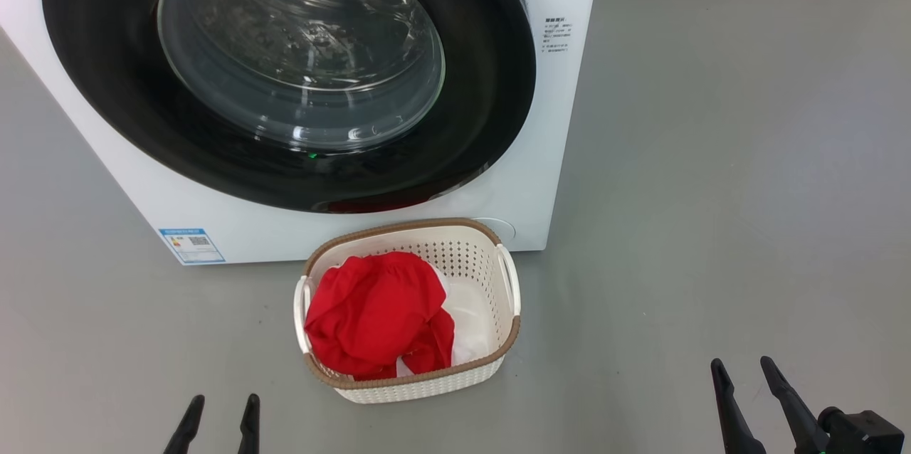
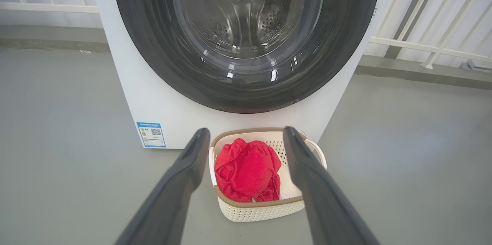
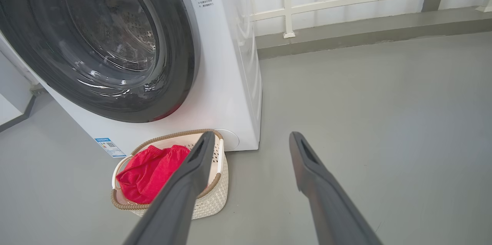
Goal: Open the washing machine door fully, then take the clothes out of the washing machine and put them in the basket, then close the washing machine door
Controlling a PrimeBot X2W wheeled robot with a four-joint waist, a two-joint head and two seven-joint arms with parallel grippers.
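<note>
The clothes lie heaped in the basket, just in front of the washing machine; the washing machine door is shut. The left gripper and right gripper hang spread wide, holding nothing.

Blue label and print on washing machine are illegible

The head view looks steeply down from above, close to the washing machine door, with the basket at its 6 o'clock. The left wrist view sits low and faces the door squarely. The right wrist view stands farther aside, door at 10 o'clock, basket at 8. All three share both.
</note>
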